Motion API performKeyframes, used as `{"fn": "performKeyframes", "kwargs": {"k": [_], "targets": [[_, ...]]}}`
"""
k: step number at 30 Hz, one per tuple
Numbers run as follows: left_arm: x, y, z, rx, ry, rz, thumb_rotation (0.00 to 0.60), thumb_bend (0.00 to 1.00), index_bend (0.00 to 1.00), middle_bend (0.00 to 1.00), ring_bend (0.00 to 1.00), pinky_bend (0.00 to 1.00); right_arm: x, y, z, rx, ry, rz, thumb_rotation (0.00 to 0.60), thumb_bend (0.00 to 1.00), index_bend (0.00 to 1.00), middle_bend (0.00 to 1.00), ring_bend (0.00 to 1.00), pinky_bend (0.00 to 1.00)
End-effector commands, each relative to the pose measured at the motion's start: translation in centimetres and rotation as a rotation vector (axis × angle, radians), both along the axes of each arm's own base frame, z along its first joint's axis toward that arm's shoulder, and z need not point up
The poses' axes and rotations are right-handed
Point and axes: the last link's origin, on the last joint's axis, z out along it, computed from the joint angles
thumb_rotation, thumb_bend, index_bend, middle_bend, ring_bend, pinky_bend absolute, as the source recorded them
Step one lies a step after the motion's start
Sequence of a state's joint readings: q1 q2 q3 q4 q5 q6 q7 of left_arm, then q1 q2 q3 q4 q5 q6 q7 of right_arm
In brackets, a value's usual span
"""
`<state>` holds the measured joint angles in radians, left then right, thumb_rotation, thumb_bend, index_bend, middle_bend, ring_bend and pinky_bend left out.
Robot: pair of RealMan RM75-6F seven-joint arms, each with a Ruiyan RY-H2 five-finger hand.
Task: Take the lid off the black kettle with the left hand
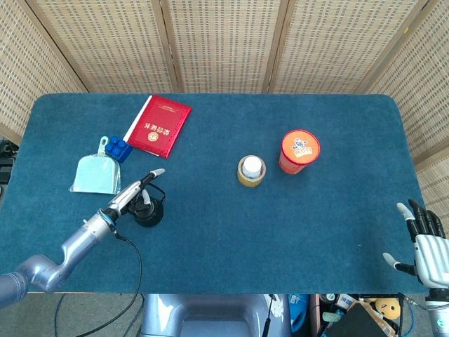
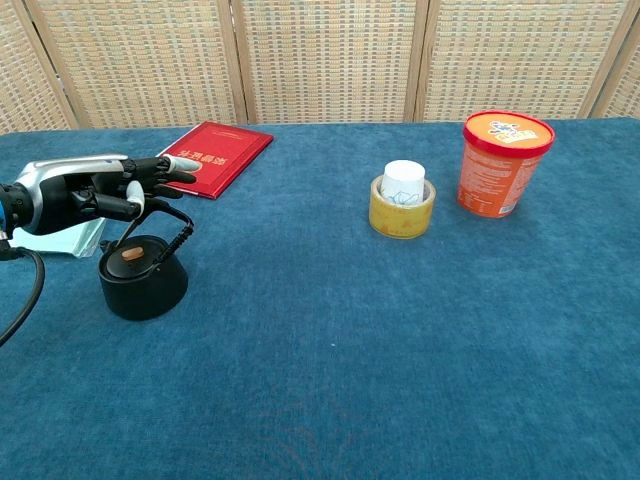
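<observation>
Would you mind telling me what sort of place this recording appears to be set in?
Probably a lab or test setup rather than a home: a blue-covered table closed in by woven screen panels, with unrelated items such as a black kettle, a red booklet and an orange tub laid out.

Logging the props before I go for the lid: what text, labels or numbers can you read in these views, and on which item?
Red booklet: gold characters on the cover, too small and blurred to read.
Orange tub: a picture on the lid and fine print on the side, none of it legible.
Yellow tape roll: faint marks only, unreadable.
Black kettle: no text visible.
Nothing can be quoted.
</observation>
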<state>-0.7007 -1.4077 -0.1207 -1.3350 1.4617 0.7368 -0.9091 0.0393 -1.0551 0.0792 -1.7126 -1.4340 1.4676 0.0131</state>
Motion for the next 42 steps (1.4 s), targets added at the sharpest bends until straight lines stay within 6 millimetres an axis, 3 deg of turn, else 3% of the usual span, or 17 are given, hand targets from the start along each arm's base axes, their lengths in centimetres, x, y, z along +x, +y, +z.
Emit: {"fn": "performKeyframes", "kwargs": {"k": [1, 16, 20, 22, 24, 26, 28, 33, 42], "targets": [[0.2, -0.2, -0.1, -0.012, -0.004, -0.008, 0.600, 1.00, 0.00, 0.00, 0.00, 0.00, 0.0, 0.0, 0.0, 0.000, 0.000, 0.000, 0.600, 0.00, 0.00, 0.00, 0.00, 0.00], [2.5, -4.0, -1.1, -0.141, 0.028, -0.189, 0.600, 1.00, 0.00, 0.00, 0.00, 0.00, 0.1, 0.1, -0.1, 0.005, 0.002, 0.003, 0.600, 0.00, 0.00, 0.00, 0.00, 0.00], [2.3, -4.3, -0.7, -0.101, 0.070, -0.239, 0.600, 1.00, 0.00, 0.00, 0.00, 0.00, 0.1, 0.1, -0.2, 0.006, 0.003, 0.003, 0.600, 0.00, 0.00, 0.00, 0.00, 0.00], [1.8, -4.1, 0.1, -0.006, 0.141, -0.289, 0.600, 0.89, 0.00, 0.00, 0.00, 0.00, 0.1, 0.1, -0.2, 0.005, 0.003, 0.003, 0.600, 0.00, 0.00, 0.00, 0.00, 0.00], [1.4, -3.9, 0.9, 0.091, 0.216, -0.325, 0.600, 0.54, 0.00, 0.00, 0.00, 0.00, 0.1, 0.1, -0.2, 0.006, 0.003, 0.003, 0.600, 0.00, 0.00, 0.00, 0.00, 0.00], [1.3, -4.0, 1.6, 0.157, 0.266, -0.338, 0.600, 0.37, 0.00, 0.00, 0.00, 0.00, 0.1, 0.1, -0.3, 0.007, 0.003, 0.002, 0.600, 0.00, 0.00, 0.00, 0.00, 0.00], [1.3, -4.1, 2.1, 0.188, 0.297, -0.338, 0.600, 0.35, 0.02, 0.00, 0.00, 0.00, 0.1, 0.1, -0.3, 0.009, 0.004, 0.003, 0.600, 0.00, 0.00, 0.00, 0.00, 0.00], [0.8, -4.8, 3.7, 0.252, 0.453, -0.356, 0.600, 0.35, 0.24, 0.00, 0.00, 0.00, 0.2, 0.1, -0.4, 0.011, 0.004, 0.006, 0.600, 0.00, 0.00, 0.00, 0.00, 0.00], [0.7, -5.7, 3.5, 0.240, 0.562, -0.326, 0.600, 0.35, 0.35, 0.00, 0.00, 0.00, 0.3, 0.2, -0.5, 0.019, 0.003, 0.007, 0.600, 0.00, 0.00, 0.00, 0.00, 0.00]]}}
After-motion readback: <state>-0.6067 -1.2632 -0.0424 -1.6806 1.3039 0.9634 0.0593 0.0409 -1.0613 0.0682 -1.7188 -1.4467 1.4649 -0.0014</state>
